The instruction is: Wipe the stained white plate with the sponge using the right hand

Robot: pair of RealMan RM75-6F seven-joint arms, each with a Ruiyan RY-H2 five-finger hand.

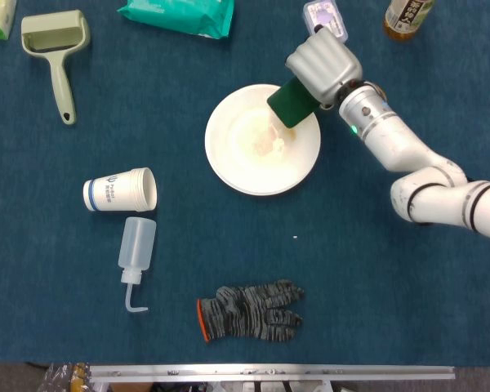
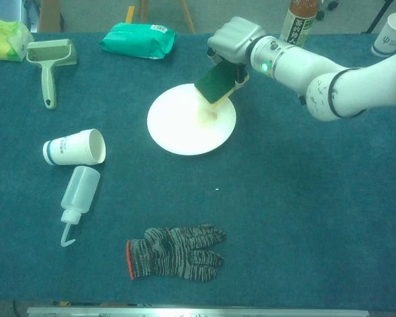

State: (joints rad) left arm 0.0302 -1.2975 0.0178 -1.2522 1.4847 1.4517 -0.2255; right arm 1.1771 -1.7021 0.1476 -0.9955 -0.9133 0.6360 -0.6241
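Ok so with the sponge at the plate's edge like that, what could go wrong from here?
The right hand holds the sponge over the plate's far right rim, so a stroke could run off onto the blue cloth. A faint stain is left near the middle and may be missed. The small clear box and tea bottle stand close behind the hand; a backward swing might knock them.

Box (image 1: 326, 18) and bottle (image 1: 407, 16) crowd behind plate (image 1: 237, 167) — bare cloth in front
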